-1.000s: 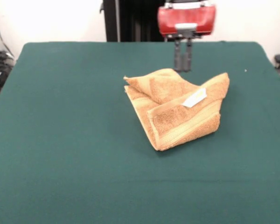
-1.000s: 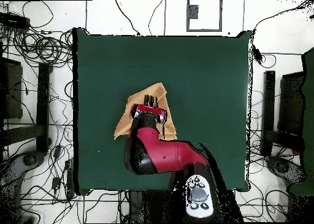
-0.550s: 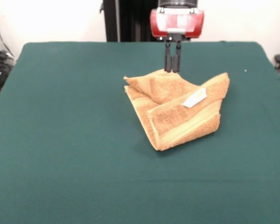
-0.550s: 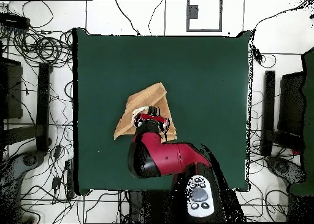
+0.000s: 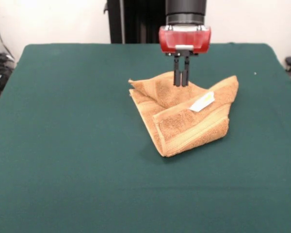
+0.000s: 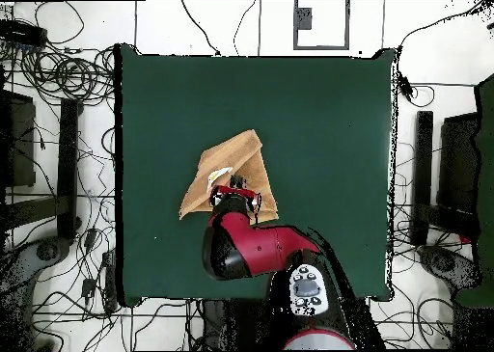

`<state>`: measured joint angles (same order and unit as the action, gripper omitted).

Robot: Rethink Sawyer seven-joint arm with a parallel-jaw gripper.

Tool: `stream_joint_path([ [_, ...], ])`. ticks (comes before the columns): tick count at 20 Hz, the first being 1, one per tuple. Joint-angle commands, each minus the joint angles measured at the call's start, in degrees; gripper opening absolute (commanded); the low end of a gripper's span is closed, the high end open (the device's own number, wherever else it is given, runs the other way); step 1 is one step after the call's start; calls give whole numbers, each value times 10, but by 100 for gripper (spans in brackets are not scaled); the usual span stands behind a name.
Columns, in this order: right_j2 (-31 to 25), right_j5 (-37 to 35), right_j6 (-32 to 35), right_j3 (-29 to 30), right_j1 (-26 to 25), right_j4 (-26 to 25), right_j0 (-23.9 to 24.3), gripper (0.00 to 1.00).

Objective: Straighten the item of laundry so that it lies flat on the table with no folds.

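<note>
The item of laundry (image 5: 182, 121) is an orange-tan towel, crumpled and folded over itself near the middle of the green table (image 5: 63, 145). A white label (image 5: 202, 102) shows on its upper fold. My gripper (image 5: 181, 84) points down at a slant over the towel's far fold. Its two thin fingers are close together and the tips are still above the cloth. No cloth is lifted. In the overhead view the towel (image 6: 232, 160) is a rough triangle, and the red arm head (image 6: 234, 196) covers the part nearest the robot.
The table (image 6: 318, 126) spreads wide on every side of the towel. Cables and equipment stands lie on the floor around it (image 6: 58, 78).
The gripper has come down over the towel and shifted a little. The towel has kept its shape.
</note>
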<state>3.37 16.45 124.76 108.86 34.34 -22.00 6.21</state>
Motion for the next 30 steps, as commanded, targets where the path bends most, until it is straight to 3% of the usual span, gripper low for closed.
stream_joint_path([
  [1,-45,-41,43,-28,-64,1,-6,0],
  [7,-21,-79,32,-40,-77,18,-27,0],
  [14,-17,-35,19,-67,-132,-13,-15,0],
  [19,-60,121,56,-48,-124,-62,22,0],
  [23,-76,193,85,-30,-105,-68,28,0],
  [27,-115,329,119,-21,-117,-109,65,0],
  [30,-130,384,127,-20,-129,-142,84,0],
])
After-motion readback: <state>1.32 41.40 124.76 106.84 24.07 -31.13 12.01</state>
